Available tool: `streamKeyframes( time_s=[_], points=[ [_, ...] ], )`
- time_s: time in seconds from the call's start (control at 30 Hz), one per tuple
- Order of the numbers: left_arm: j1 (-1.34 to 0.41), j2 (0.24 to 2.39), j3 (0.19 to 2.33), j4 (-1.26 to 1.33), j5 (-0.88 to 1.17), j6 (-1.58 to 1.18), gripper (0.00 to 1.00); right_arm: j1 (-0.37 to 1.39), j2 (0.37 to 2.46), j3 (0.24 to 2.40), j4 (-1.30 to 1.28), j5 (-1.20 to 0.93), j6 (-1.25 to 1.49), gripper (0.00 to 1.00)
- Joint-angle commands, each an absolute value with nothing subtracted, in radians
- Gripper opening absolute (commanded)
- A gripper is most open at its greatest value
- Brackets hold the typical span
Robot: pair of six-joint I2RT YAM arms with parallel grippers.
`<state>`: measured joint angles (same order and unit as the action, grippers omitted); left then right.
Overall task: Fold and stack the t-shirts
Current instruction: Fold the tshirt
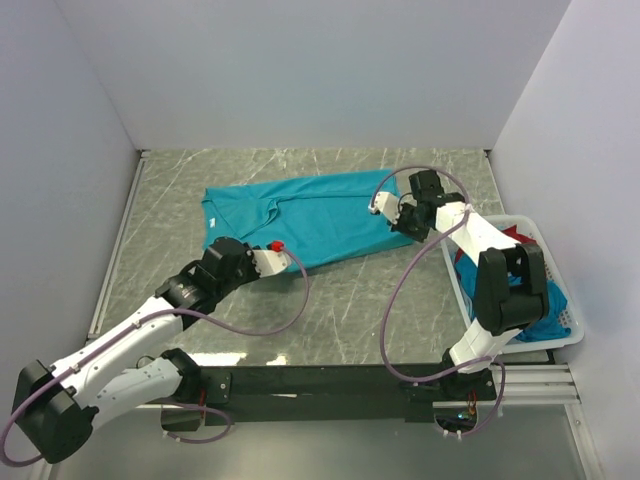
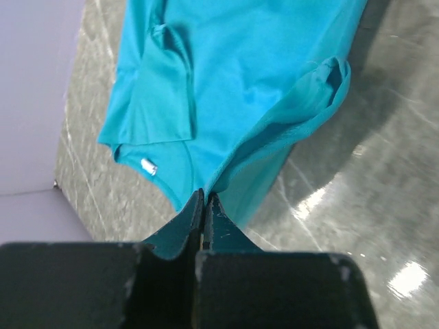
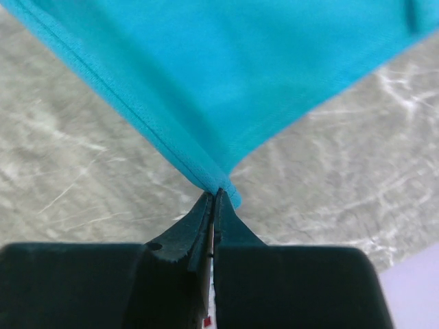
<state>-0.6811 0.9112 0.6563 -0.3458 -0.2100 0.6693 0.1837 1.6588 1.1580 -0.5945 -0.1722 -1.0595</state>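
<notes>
Grey marbled table (image 1: 330, 310) fills the floor of a white-walled booth; all places below are given relative to it. Teal shirt (image 1: 300, 222) lies spread across the table's far middle, long side running left to right, with the collar end toward the left wall. Its left part is doubled over, so a sleeve flap and a small white label show on top in the left wrist view.

White slatted basket (image 1: 560, 340) sits off the table's right edge, near side. Inside it, a red shirt (image 1: 512, 236) shows at the far end and a blue shirt (image 1: 548, 318) bulges at the near end, both partly hidden by the right arm.

Left arm reaches from the table's near-left corner toward the middle. Left gripper (image 1: 282, 247) is at the shirt's near edge, and its jaws are pressed together on a pinch of teal cloth. In the left wrist view the fabric (image 2: 226, 103) rises straight out of the closed tips.

Right arm bends up from the near-right side and over toward the table's far right. Right gripper (image 1: 378, 206) meets the shirt's right end, jaws closed tight on a hemmed corner. In the right wrist view the hem (image 3: 137, 113) runs down into the tips, and the corner is lifted a little off the marble.
</notes>
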Motion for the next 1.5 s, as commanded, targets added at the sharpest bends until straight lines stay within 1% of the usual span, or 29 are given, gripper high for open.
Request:
streamKeyframes(
  time_s=[0.0, 0.13, 0.33, 0.73, 1.1, 1.47],
  points=[
    [-0.641, 0.925, 0.701, -0.270, -0.221, 0.695, 0.00, 0.170, 1.663, 1.219, -0.551, -0.138, -0.985, 0.00],
    [-0.568, 0.956, 0.713, -0.233, -0.201, 0.713, 0.00, 0.167, 1.683, 1.244, -0.538, -0.118, -0.948, 0.00],
    [-0.519, 1.025, 0.752, -0.186, -0.181, 0.750, 0.00, 0.166, 1.733, 1.302, -0.535, -0.113, -0.900, 0.00],
    [-0.482, 1.207, 0.874, -0.092, -0.207, 0.834, 0.00, 0.166, 1.828, 1.403, -0.529, -0.087, -0.828, 0.00],
    [-0.426, 1.364, 0.969, -0.051, -0.187, 0.873, 0.00, 0.167, 1.927, 1.503, -0.543, -0.091, -0.795, 0.00],
    [-0.394, 1.476, 1.045, -0.011, -0.178, 0.893, 0.00, 0.166, 2.028, 1.612, -0.563, -0.077, -0.765, 0.00]
  ],
)
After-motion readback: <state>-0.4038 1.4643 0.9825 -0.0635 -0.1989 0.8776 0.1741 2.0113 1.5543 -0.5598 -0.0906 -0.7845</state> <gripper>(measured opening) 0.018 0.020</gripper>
